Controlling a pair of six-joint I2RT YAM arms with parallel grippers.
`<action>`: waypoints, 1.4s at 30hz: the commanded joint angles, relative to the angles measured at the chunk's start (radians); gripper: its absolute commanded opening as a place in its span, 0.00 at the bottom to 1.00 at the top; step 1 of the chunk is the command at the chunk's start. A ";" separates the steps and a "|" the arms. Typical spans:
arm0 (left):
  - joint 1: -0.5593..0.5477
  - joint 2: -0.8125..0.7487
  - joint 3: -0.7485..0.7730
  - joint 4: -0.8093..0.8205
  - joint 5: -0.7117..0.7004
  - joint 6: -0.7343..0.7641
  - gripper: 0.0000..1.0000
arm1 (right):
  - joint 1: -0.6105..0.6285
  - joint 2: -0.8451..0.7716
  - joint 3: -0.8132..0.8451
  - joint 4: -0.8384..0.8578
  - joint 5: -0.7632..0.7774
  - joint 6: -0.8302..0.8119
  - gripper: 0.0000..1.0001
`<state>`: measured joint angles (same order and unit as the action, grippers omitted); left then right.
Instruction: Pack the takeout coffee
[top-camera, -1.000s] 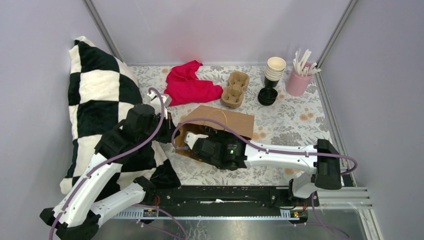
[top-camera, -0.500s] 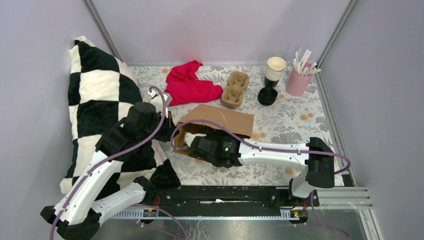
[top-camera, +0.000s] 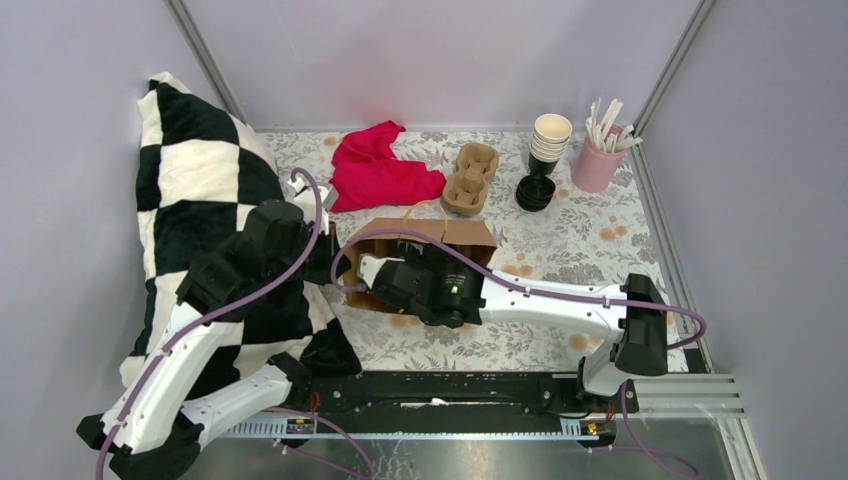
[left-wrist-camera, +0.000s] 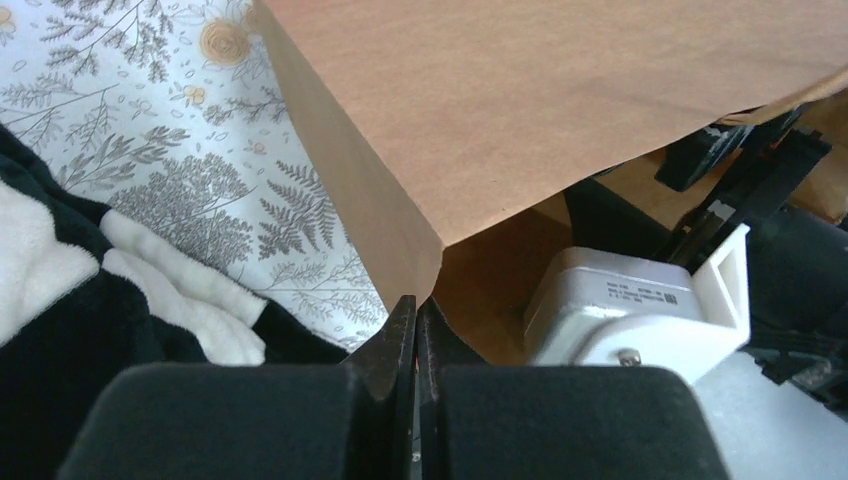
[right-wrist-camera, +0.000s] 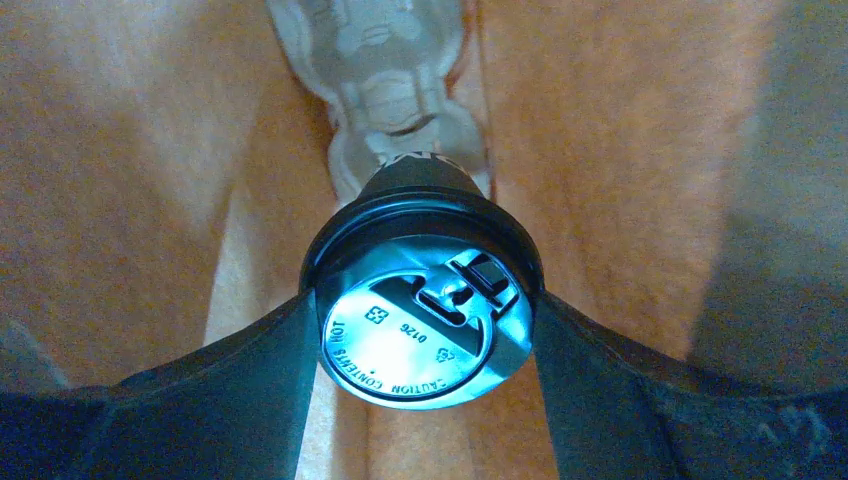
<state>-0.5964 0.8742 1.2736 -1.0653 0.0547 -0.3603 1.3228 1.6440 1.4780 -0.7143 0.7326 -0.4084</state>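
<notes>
The takeout coffee (right-wrist-camera: 425, 325), a cup with a round black lid, is gripped at the lid between my right gripper's (right-wrist-camera: 425, 345) two fingers, inside the brown paper bag (right-wrist-camera: 620, 150). In the top view the bag (top-camera: 450, 232) lies on its side at mid table, its mouth facing the front, and the right gripper (top-camera: 372, 272) reaches into that mouth; the cup is hidden there. My left gripper (left-wrist-camera: 415, 312) is shut on the edge of the bag's mouth (left-wrist-camera: 420, 260) and holds it up. It also shows in the top view (top-camera: 330, 255), at the bag's left end.
A black-and-white checked pillow (top-camera: 195, 190) fills the left side. A red cloth (top-camera: 380, 170), a cardboard cup carrier (top-camera: 472, 180), a stack of lidless paper cups (top-camera: 550, 138), black lids (top-camera: 535, 192) and a pink cup of white sticks (top-camera: 598, 160) stand at the back.
The bag's mouth has been raised and the bag stands fuller. My right gripper has risen slightly with the cup. The left arm shifted slightly.
</notes>
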 joint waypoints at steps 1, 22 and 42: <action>0.001 -0.026 -0.015 -0.050 -0.042 0.035 0.00 | -0.008 -0.044 -0.085 0.024 -0.061 -0.018 0.70; 0.001 -0.076 -0.076 -0.081 -0.083 0.003 0.00 | -0.100 -0.005 0.010 0.112 -0.235 -0.065 0.70; 0.001 -0.004 0.009 -0.097 -0.152 -0.058 0.00 | -0.096 -0.032 0.173 -0.087 -0.526 0.164 0.67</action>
<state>-0.5964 0.8349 1.2095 -1.1473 -0.0257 -0.3641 1.2247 1.6627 1.6581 -0.7368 0.2321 -0.2905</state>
